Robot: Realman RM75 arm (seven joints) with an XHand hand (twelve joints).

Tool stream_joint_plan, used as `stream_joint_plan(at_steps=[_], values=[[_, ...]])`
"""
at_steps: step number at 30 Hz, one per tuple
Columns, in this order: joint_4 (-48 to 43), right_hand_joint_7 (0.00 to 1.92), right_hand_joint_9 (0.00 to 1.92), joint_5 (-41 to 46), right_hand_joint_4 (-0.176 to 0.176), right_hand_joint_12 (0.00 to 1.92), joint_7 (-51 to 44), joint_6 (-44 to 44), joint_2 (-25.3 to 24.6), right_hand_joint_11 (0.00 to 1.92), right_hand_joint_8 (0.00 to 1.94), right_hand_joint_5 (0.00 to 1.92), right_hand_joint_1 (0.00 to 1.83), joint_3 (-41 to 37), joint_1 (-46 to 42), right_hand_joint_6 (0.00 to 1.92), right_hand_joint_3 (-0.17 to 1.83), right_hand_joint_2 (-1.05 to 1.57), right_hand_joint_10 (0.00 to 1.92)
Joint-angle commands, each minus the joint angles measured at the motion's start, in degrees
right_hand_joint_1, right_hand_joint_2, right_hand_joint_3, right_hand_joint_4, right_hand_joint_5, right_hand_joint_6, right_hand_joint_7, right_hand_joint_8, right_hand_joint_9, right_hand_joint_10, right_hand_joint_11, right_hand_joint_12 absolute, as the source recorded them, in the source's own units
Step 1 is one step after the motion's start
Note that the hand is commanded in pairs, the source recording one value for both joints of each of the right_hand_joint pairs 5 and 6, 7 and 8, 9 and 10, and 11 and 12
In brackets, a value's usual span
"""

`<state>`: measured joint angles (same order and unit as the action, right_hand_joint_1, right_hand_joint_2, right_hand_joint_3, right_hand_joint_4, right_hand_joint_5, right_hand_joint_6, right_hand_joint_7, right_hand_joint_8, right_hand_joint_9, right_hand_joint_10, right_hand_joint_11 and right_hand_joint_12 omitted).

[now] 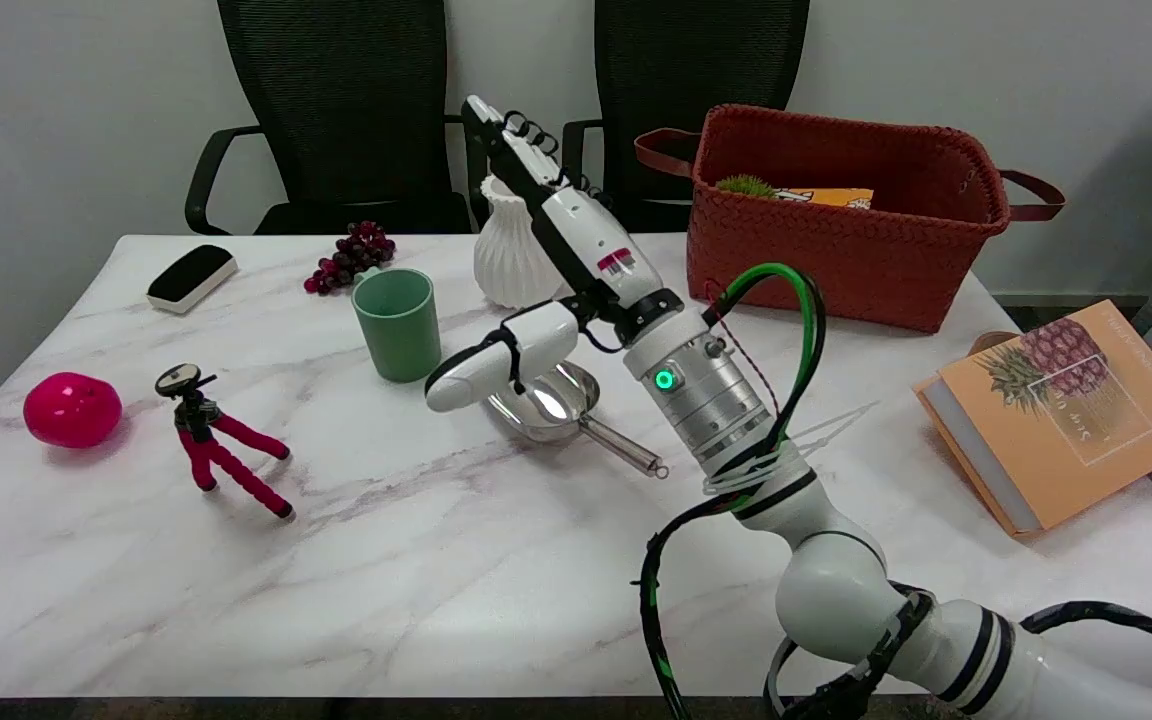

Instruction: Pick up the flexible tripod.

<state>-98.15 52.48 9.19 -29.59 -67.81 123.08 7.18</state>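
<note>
Tripod untouched, hand aloft.
Flexible tripod stands beside pink ball; right hand, fingers spread, empty, well apart from tripod.

A plain pale wall fills the top of the frame. Two black mesh-backed office chairs stand against it behind the table, one at upper left of centre, the other at upper centre. The white marble-patterned table spans the lower frame under even, soft light.
</note>
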Motion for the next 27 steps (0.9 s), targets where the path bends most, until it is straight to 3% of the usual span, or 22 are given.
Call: stream_joint_plan(at_steps=[1,8,25,27], values=[[2.80,0.01,0.00,-0.52,0.000,0.25,10.82,2.10,-2.01,0.25,0.01,0.00,0.68,1.93,0.29,0.00,-0.17,0.04,0.00],[6.40,0.05,0.00,-0.44,0.000,0.23,11.22,6.48,-5.70,0.23,0.05,0.00,0.74,2.26,2.14,0.00,-0.17,0.03,0.00],[19.62,0.04,0.00,-0.60,0.000,0.23,10.82,6.18,-14.96,0.23,0.04,0.00,0.82,5.74,9.11,0.00,-0.12,-0.03,0.00],[21.08,0.04,0.00,-0.60,0.000,0.23,10.92,6.04,-15.88,0.23,0.04,0.00,0.84,6.28,9.87,0.00,-0.02,-0.05,0.00]])
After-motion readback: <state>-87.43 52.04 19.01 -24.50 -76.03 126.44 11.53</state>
